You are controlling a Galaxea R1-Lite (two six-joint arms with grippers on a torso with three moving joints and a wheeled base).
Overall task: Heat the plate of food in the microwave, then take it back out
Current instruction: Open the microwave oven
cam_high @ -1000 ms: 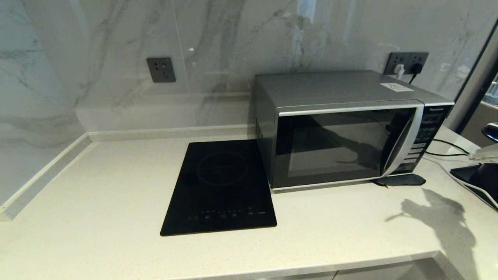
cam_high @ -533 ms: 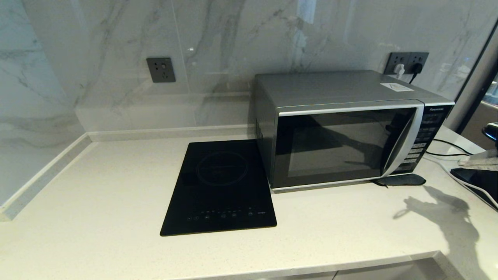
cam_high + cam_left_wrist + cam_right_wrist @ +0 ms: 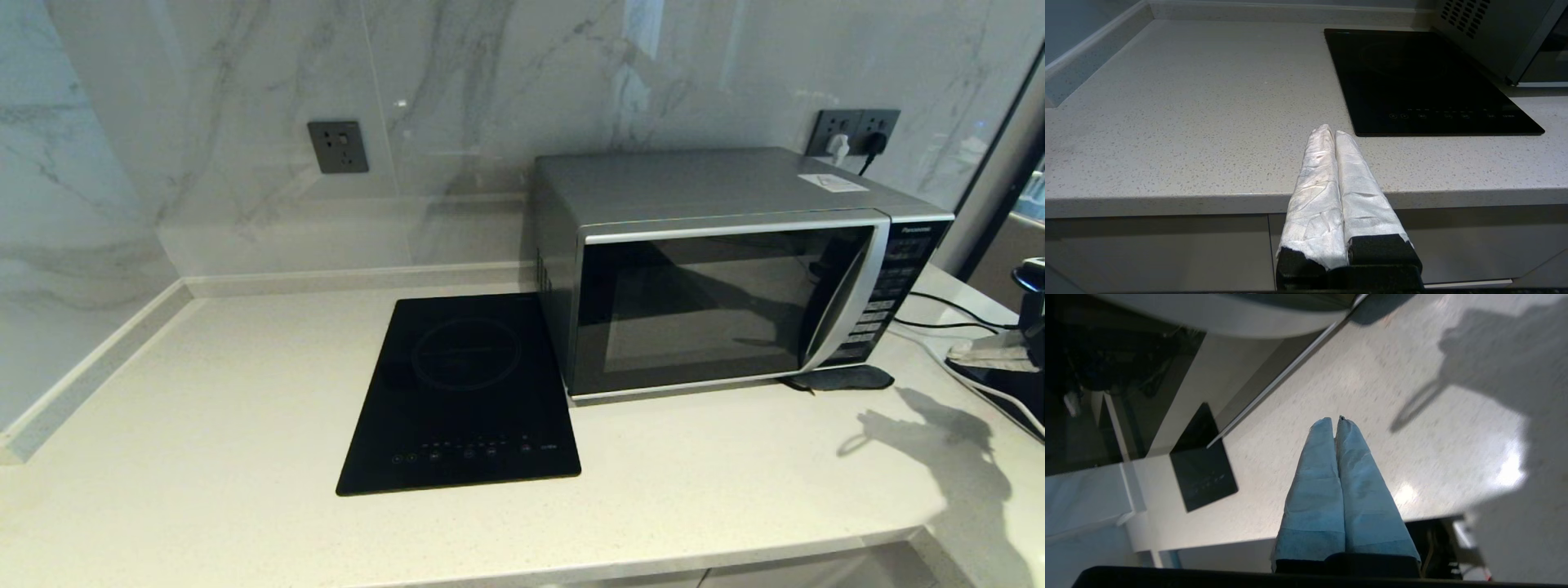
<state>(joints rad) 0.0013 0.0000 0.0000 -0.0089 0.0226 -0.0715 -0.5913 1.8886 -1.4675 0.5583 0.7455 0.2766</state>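
Door shut, no plate in sight — right hand (image 3: pixel 1337 420) comes first.

The microwave (image 3: pixel 718 278) sits closed on the counter (image 3: pixel 204 457); the plate of food appears in no view. Both hands are closed and empty, the left hand (image 3: pixel 1329 132) parked above the counter edge. Best: open the fingers, hook the curved handle (image 3: pixel 849 302) squarely — pull smoothly.

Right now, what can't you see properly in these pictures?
- The plate of food: in no view.
- Inside the microwave: head view, the dark glass door shows only reflections.
- Its button labels: head view, too small to read.
- Objects at the counter's right end: head view, cut off by the picture edge.
- Right tool: shut; only partly shows in the head view.
- Left tool: shut, parked at the counter's front edge.
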